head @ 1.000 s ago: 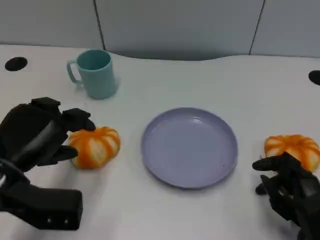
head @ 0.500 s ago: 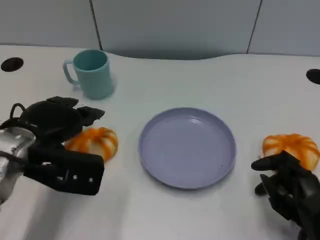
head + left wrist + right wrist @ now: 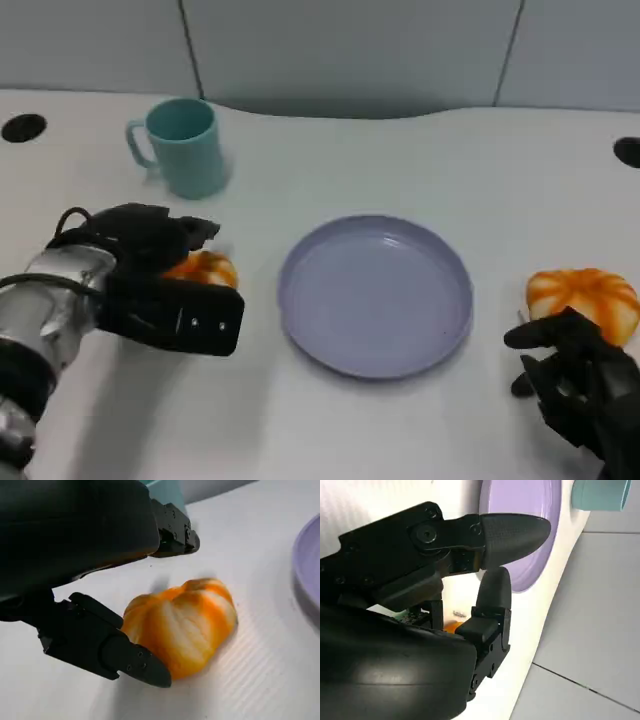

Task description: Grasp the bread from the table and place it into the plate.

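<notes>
Orange-striped bread lies on the white surface left of the plate, not yet lifted. My left hand is over it, my fingers spread on either side; one touches its flank, but I judge no grip is made. Closing, lifting and the carry to the plate are all left. The plate holds nothing. A second bread sits beyond my right hand, fingers shut, holding nothing. A teal cup stands behind.

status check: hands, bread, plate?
Left hand open over left bread, no grip. Right hand shut, beside right bread. Plate bare, path clear.
</notes>
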